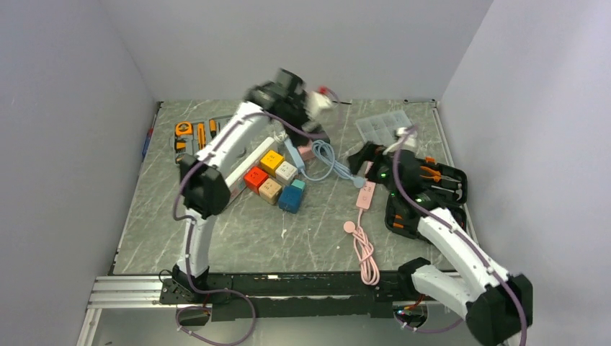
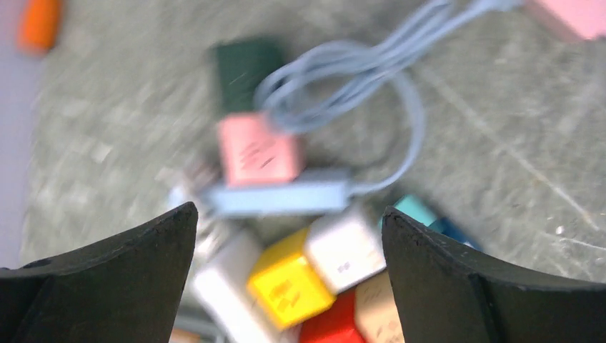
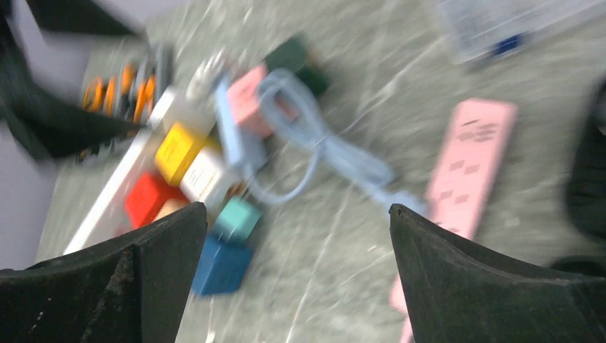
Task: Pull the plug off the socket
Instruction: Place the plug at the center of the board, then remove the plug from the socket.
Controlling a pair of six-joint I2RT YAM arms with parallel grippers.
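Note:
A pink socket strip [image 1: 366,193] [image 3: 472,161] lies flat on the marble table, its pink cord coiled toward the front edge [image 1: 366,252]. A light blue plug [image 1: 358,182] [image 3: 389,191] on a looped blue cable [image 1: 328,158] [image 2: 357,78] lies on the table beside the strip's far left corner; blur hides whether they touch. My left gripper [image 1: 317,107] [image 2: 287,211] hangs open and empty, high above a blue strip [image 2: 275,199] and a pink block [image 2: 257,150]. My right gripper [image 1: 366,155] [image 3: 297,207] is open and empty above bare table left of the pink strip.
Coloured cubes [image 1: 277,176] sit beside a long white bar at centre left. An orange tool tray [image 1: 194,133] is at the back left, a clear organiser box [image 1: 385,126] at the back right, and an open black tool case [image 1: 432,194] right of the pink strip. Walls enclose three sides.

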